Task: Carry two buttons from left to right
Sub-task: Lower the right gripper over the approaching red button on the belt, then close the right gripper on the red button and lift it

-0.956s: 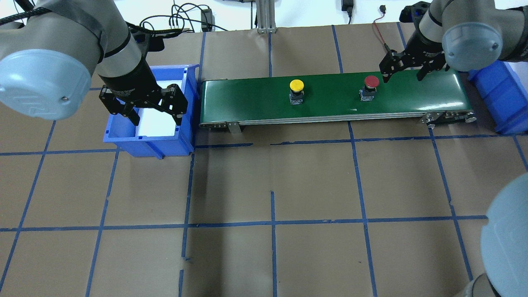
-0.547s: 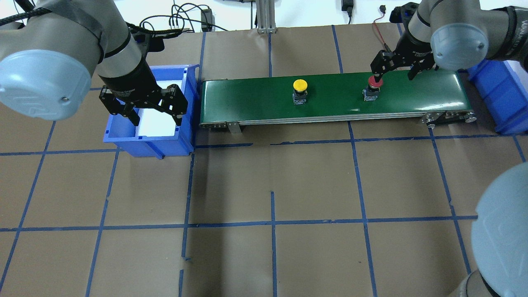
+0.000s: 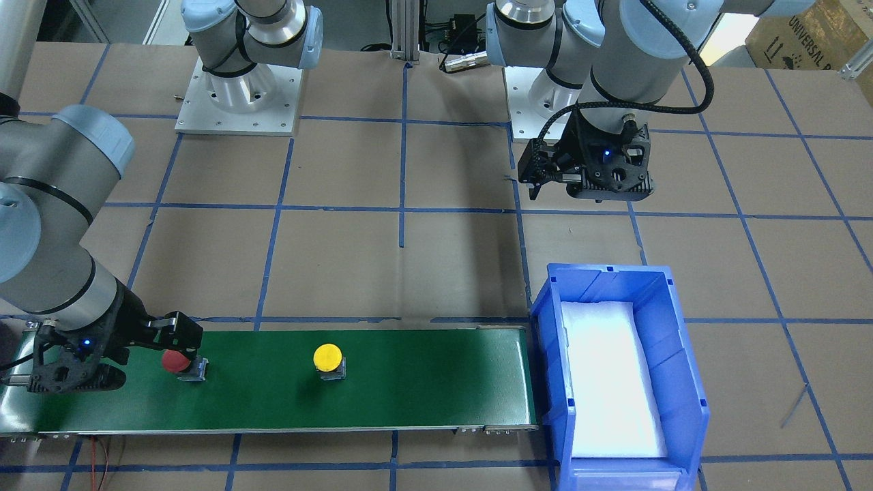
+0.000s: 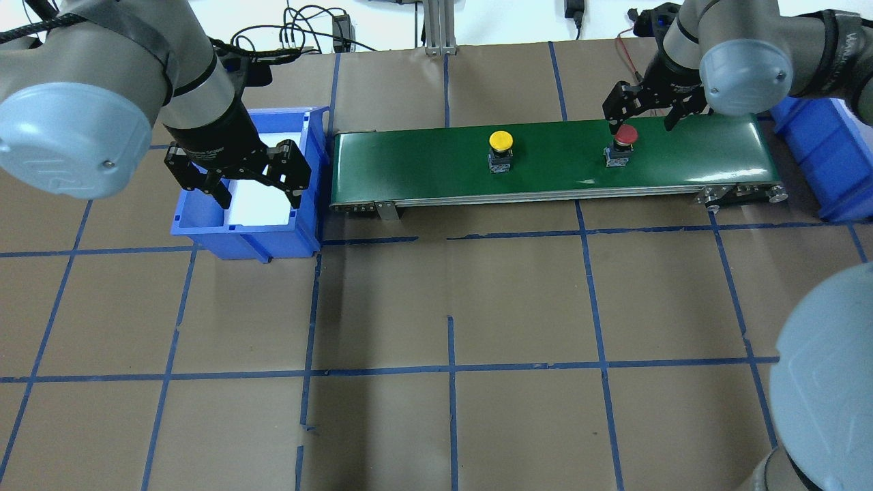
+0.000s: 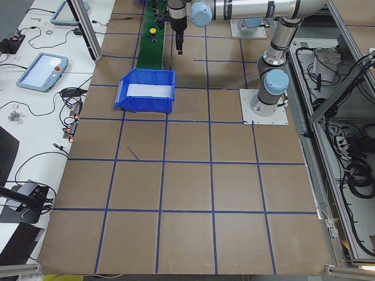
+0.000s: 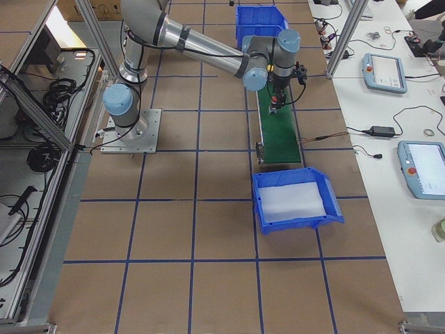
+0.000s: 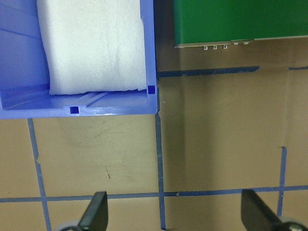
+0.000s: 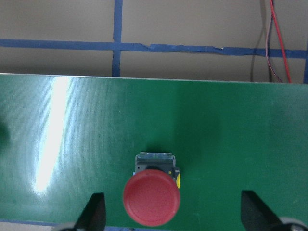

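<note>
Overhead, the right gripper [image 4: 642, 123] stands spread wide about the glossy round red button [image 4: 625, 134] on the smooth green belt [image 4: 409, 164] — the left gripper [image 4: 259, 198] is likewise splayed.

Brown tabletop [image 4: 518, 300], gridded in blue tape, carries a green conveyor [image 4: 409, 164] along its far side. A foam-lined blue bin [image 4: 245, 239] sits at the conveyor's left end and a second blue bin [image 4: 822, 157] at its right.

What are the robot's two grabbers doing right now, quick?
Left gripper: open, holding nothing.
Right gripper: open, at the red button, not yet gripping it.
</note>
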